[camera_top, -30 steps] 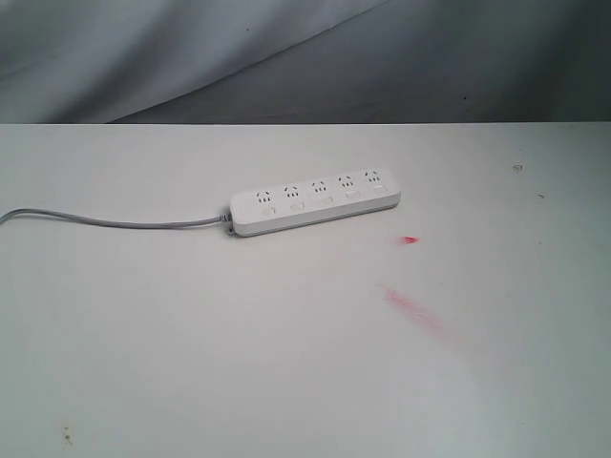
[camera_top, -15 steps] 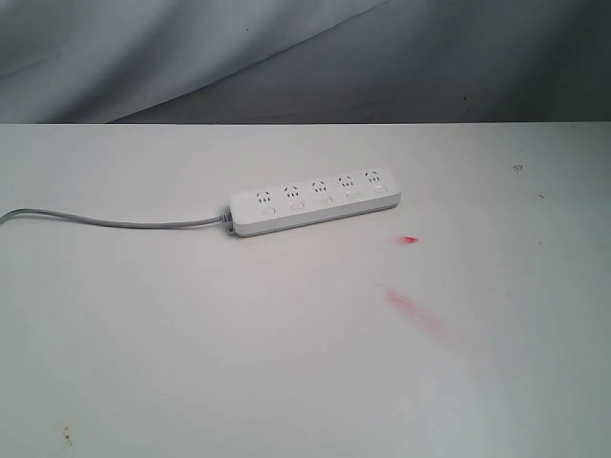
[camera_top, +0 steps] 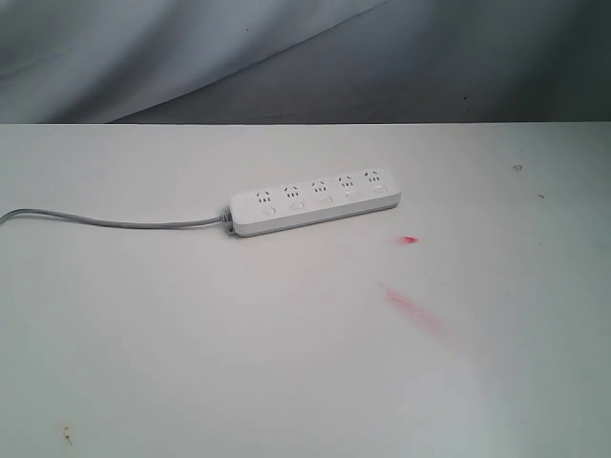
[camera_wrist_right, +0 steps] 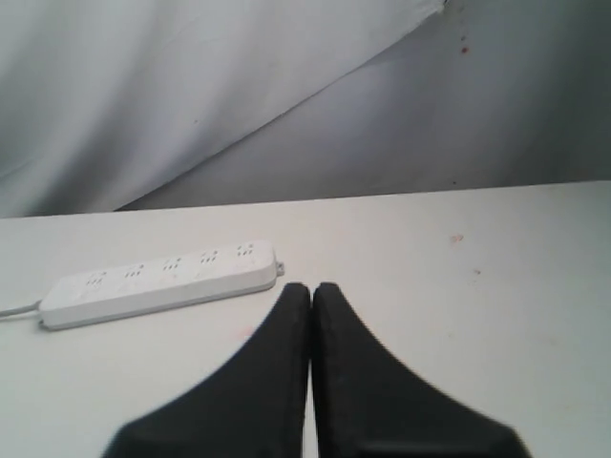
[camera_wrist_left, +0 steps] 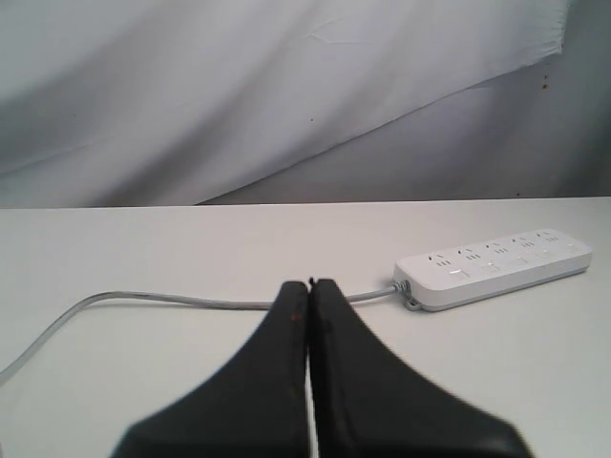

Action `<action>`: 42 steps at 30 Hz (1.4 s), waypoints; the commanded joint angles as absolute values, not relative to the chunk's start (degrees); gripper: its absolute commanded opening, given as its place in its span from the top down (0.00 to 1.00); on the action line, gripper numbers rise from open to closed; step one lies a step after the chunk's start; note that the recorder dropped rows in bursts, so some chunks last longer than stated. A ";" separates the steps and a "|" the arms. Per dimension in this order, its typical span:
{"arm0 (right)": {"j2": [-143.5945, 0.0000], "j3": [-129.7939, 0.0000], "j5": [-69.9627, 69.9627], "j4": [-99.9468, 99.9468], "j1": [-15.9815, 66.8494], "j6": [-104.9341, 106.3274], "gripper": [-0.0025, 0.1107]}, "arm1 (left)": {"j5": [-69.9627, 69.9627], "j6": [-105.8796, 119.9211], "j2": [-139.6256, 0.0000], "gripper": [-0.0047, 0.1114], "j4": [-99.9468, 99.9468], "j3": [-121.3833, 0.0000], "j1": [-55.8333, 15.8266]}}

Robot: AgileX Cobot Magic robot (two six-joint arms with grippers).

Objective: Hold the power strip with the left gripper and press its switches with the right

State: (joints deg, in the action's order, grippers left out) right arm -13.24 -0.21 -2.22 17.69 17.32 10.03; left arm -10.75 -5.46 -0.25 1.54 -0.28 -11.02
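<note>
The white power strip (camera_top: 315,202) lies flat near the middle of the white table (camera_top: 191,363), its thin grey cord (camera_top: 105,220) trailing off to the left edge. Its row of small white switches (camera_top: 325,199) runs along the near side of the socket groups. Neither arm shows in the exterior view. In the left wrist view my left gripper (camera_wrist_left: 308,283) is shut and empty, well short of the power strip (camera_wrist_left: 496,266), with the cord (camera_wrist_left: 172,300) just beyond its tips. My right gripper (camera_wrist_right: 311,286) is shut and empty too, well short of the strip's (camera_wrist_right: 158,281) free end.
Red smears (camera_top: 412,307) and a small red spot (camera_top: 409,239) mark the table to the right of the strip. A grey cloth backdrop (camera_top: 286,57) hangs behind the table's far edge. Small specks (camera_top: 517,168) sit at the far right.
</note>
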 commanded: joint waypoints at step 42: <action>0.00 0.00 7.54 -1.38 7.99 1.93 0.98 | -10.53 -5.47 0.00 0.96 1.37 0.00 -10.93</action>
